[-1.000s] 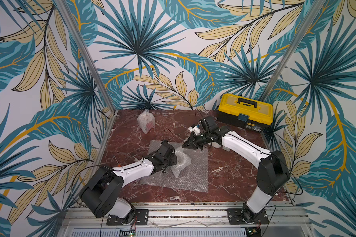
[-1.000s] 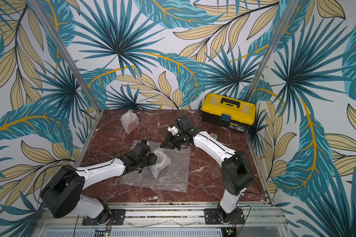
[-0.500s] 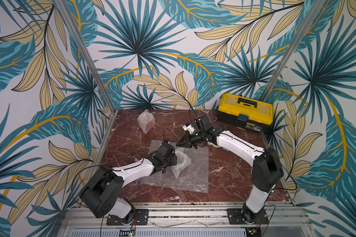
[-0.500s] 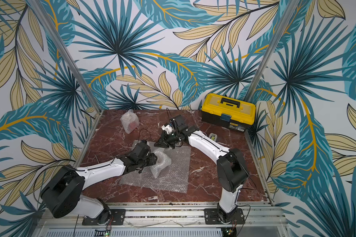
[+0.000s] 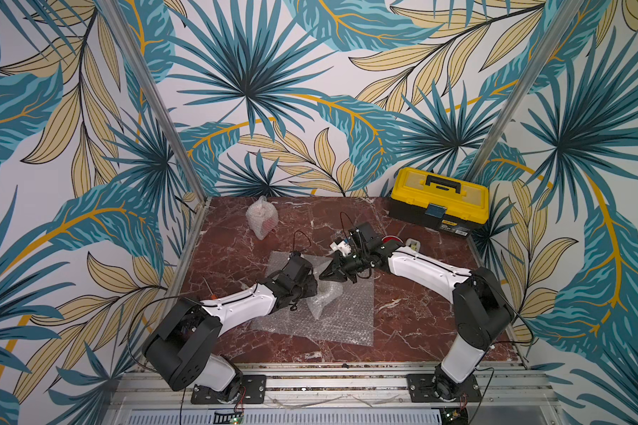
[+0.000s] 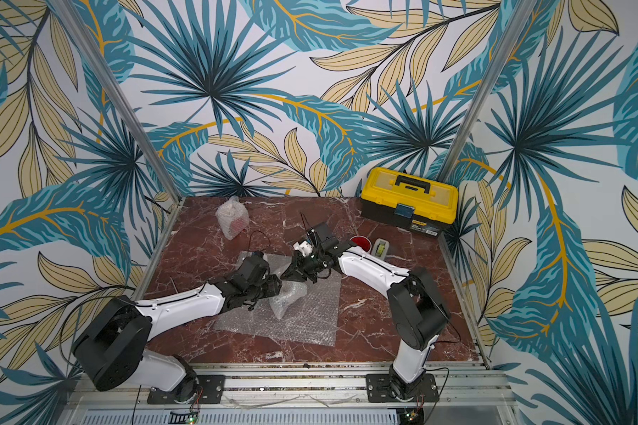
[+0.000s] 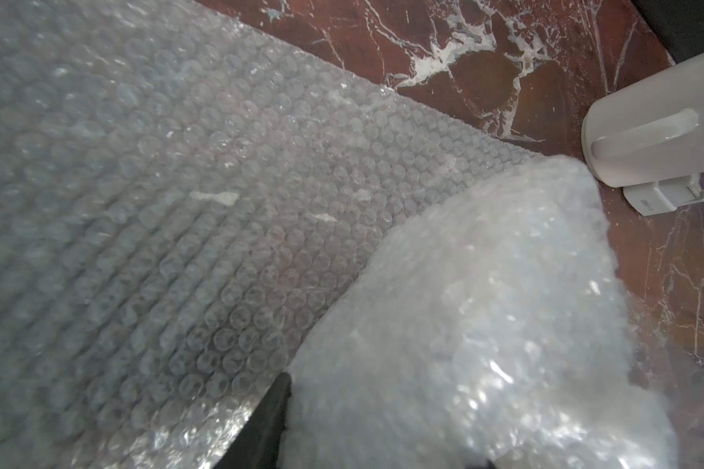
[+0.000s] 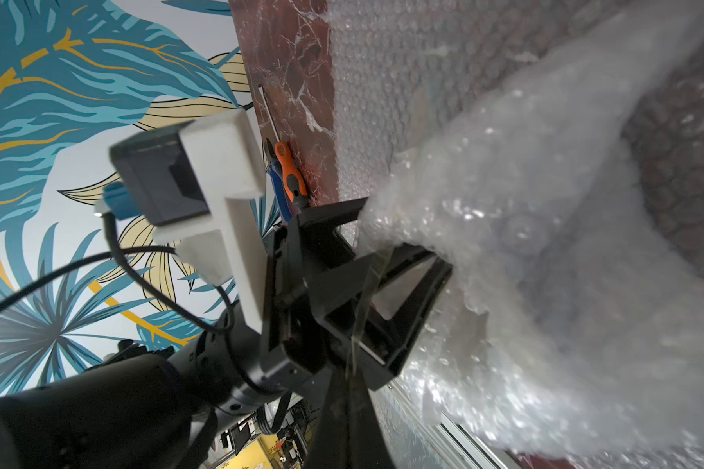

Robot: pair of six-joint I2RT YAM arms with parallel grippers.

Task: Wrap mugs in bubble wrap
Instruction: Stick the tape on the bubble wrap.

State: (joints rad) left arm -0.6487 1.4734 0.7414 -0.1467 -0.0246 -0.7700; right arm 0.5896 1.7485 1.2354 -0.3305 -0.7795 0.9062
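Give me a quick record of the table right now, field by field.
left gripper: shut on bubble wrap bundle, on the flat sheet
right gripper: shut, tip beside that bundle
finished bundle: back of table, red showing through
bare mug: white, red inside, beside tape dispenser
toolbox: yellow, back corner, right arm's side

Red-brown marble tabletop [image 5: 236, 265]. Flat clear bubble-wrap sheet [image 5: 339, 320], centre. Crumpled bubble-wrap bundle [image 5: 323, 300] on the sheet, clasped by left gripper [image 5: 312, 289]; right gripper [image 5: 325, 275] just behind it. Wrapped bubble-wrap parcel [image 5: 261, 217], rear left. Yellow-and-black plastic toolbox [image 5: 439, 200], rear right.
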